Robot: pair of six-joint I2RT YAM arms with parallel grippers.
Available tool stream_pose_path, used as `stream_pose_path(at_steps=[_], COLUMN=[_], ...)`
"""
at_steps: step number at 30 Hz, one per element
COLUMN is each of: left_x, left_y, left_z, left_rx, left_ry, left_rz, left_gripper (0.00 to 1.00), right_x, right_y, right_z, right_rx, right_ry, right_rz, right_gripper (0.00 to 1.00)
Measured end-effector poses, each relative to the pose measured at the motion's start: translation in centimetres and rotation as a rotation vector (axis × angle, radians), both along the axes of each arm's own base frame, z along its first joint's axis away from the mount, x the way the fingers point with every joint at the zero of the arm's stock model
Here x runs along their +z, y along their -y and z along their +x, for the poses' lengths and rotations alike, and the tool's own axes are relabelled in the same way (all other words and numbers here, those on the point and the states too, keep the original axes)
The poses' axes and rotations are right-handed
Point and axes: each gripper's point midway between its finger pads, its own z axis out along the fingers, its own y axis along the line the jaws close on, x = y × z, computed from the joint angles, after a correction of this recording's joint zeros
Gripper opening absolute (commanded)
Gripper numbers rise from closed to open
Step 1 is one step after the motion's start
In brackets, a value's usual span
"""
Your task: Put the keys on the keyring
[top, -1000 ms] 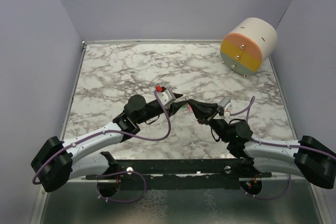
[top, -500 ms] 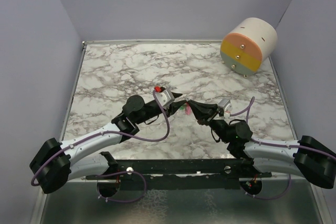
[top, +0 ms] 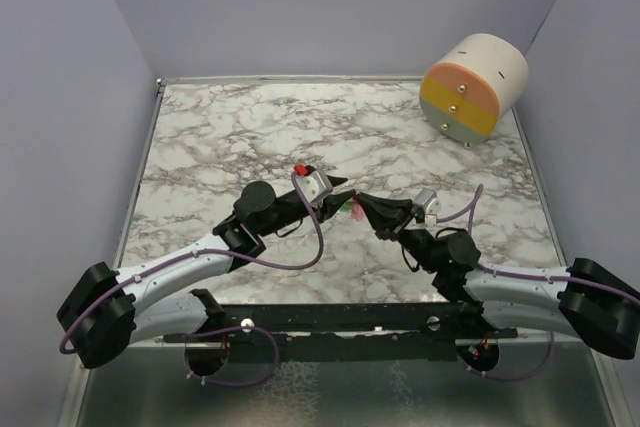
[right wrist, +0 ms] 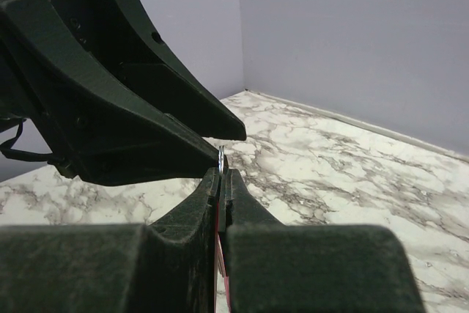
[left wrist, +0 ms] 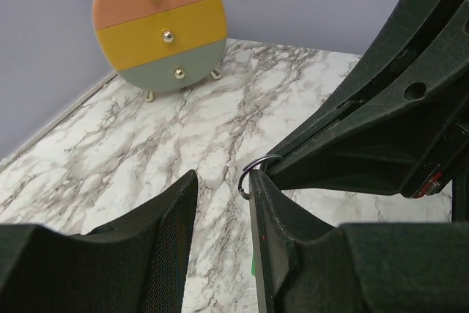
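Left wrist view: the keyring [left wrist: 252, 174] pokes out of the right gripper [right wrist: 221, 166], which is clamped tight on it with a sliver of the pink-red key [right wrist: 218, 284] in the same pinch — offered up mid-table, tip to tip, likely for threading. The left gripper [left wrist: 223, 181] is half-spread, with marble showing through the gap. The green key [left wrist: 253, 265] hugs one finger's inner face, grip unclear. Far right sits the drawer chest [left wrist: 157, 27] — no writing readable anywhere.

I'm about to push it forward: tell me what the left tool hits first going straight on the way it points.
The ring pinched in the right tool, directly ahead of the left tool and seemingly almost touching it; depth is hard to judge.
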Motion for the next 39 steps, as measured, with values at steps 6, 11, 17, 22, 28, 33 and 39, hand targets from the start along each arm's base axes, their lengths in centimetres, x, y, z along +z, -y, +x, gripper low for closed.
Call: stream_pose_path(at_steps=[6, 11, 17, 22, 28, 33, 39], left_x=[-0.4, -0.5, -0.6, -0.7, -0.8, -1.5, -1.7], left_y=[0.1, 0.2, 0.5, 0.6, 0.3, 0.3, 0.1], left_z=[0.1, 0.1, -0.2, -0.1, 0.8, 1.1, 1.7], left_rx=[0.0, -0.004, -0.022, -0.022, 0.011, 0.022, 0.049], left_ry=[-0.007, -0.007, -0.008, -0.011, -0.003, 0.002, 0.025], left_rz=[0.01, 0.012, 0.016, 0.023, 0.031, 0.053, 0.072], left_gripper=[0.33, 0.07, 0.0, 0.0, 0.0, 0.0, 0.0], right_x=[0.0, 0.0, -0.1, -0.2, -0.3, -1.2, -0.5], right_y=[-0.2, -0.2, -0.2, -0.5, -1.3, -1.5, -0.3], right_z=[-0.2, -0.3, -0.2, 0.0, 0.9, 0.9, 0.6], right_rx=[0.016, 0.019, 0.018, 0.014, 0.005, 0.012, -0.012], right_ry=[0.005, 0.005, 0.003, -0.016, -0.077, -0.134, -0.198], right_rz=[-0.005, -0.007, -0.009, -0.02, -0.049, -0.078, -0.073], right_gripper=[0.01, 0.01, 0.01, 0.01, 0.25, 0.36, 0.43])
